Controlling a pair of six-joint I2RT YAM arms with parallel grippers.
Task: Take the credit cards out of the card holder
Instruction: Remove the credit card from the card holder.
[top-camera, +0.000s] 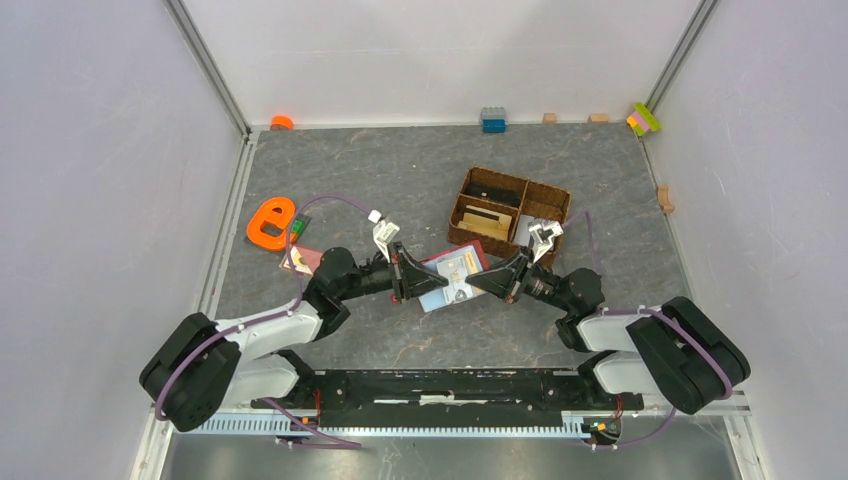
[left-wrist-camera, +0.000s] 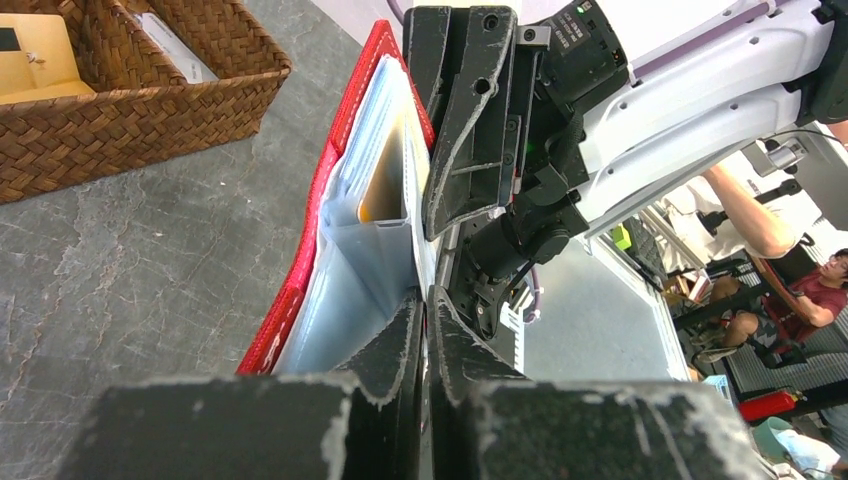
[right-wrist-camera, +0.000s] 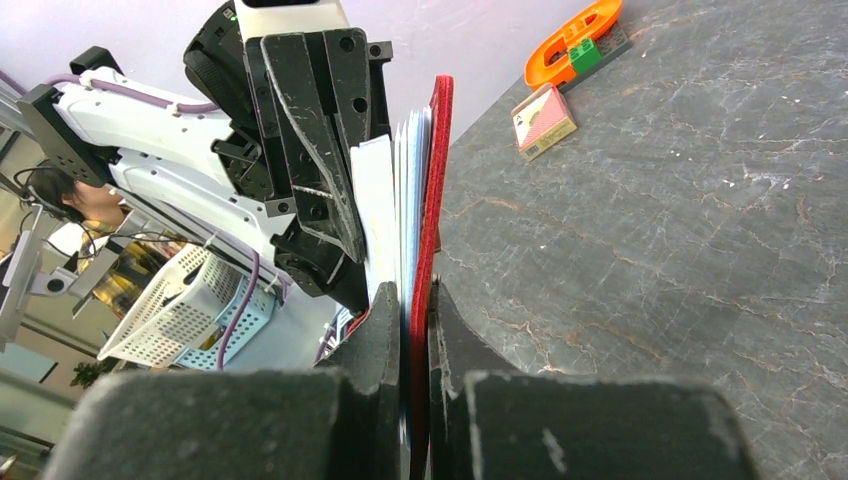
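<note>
The card holder (top-camera: 452, 274), dark red with pale blue sleeves inside, hangs opened between both arms well above the table. My left gripper (top-camera: 438, 283) (left-wrist-camera: 428, 305) is shut on a thin inner sleeve at one edge. On the opposite edge my right gripper (top-camera: 473, 281) (right-wrist-camera: 418, 300) is shut on the red cover (right-wrist-camera: 432, 200). In the left wrist view an orange-tan credit card (left-wrist-camera: 385, 188) sits tucked in a clear sleeve, with the red cover (left-wrist-camera: 300, 280) to its left. A silver-grey credit card shows its face between the grippers.
A brown wicker compartment basket (top-camera: 510, 212) (left-wrist-camera: 150, 100) stands just behind the right gripper, with cards and papers in it. An orange ring-shaped object (top-camera: 270, 222) and a small pink card box (top-camera: 300, 260) (right-wrist-camera: 543, 120) lie at the left. Small blocks (top-camera: 493, 120) line the far wall.
</note>
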